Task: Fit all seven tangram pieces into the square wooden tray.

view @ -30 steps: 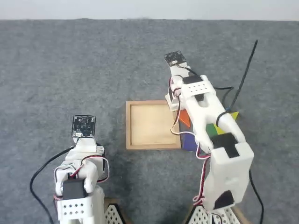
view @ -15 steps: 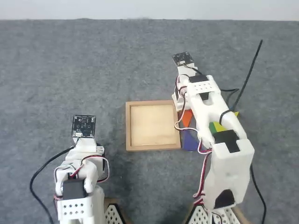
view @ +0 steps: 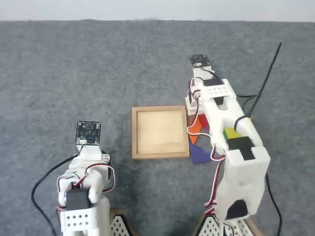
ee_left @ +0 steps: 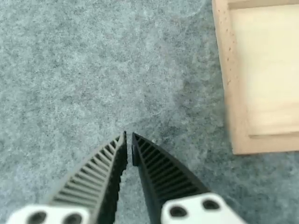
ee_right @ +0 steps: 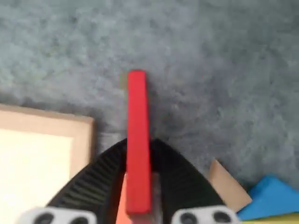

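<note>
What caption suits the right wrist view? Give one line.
The right gripper shut on a red tangram piece beside the wooden tray.

The left arm (view: 81, 191) is sitting folded back, the left tool (ee_left: 128, 136) pointing downward with jaws nearly touching. The right arm (view: 229, 142) is stretching forward, the right tool (ee_right: 138, 144) clamping a red piece (ee_right: 137, 102).

1. We see a grey, felt-like cloth (view: 74, 64) covering the whole table top.
2. We see a pale strip of wall (view: 147, 9) running along the cloth's far edge.
</note>
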Motion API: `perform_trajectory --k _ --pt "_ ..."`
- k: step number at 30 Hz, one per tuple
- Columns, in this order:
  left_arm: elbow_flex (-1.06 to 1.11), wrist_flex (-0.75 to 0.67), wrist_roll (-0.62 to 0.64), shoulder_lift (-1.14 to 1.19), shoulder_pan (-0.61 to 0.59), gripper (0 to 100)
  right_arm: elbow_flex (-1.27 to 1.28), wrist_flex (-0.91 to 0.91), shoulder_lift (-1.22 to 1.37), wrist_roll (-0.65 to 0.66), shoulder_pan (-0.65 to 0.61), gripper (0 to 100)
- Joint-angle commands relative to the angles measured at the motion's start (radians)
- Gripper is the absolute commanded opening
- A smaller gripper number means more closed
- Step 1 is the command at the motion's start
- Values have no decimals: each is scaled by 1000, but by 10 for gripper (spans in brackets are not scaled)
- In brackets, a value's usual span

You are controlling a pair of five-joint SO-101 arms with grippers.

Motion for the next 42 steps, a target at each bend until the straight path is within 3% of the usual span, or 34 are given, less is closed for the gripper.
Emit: perform_trajectory --k 1,5,12,18,23,32,42 --pt "-13 3 17 -18 -2 18 -48 30 -33 -25 27 6" --pt "-13 3 17 -18 -2 18 -91 143 -131 -31 21 6" --pt "-13 3 17 -18 -2 18 -9 321 -535 -31 -85 6" --pt "-13 3 17 -18 -2 18 281 208 -751 -20 -229 6" --pt "-13 3 17 -18 -2 18 402 85 -702 -5 -348 6" --pt "-13 3 17 -18 -2 18 328 -111 -476 -218 -377 6" --pt "-13 3 17 -18 -2 18 146 -119 -225 -322 -450 6"
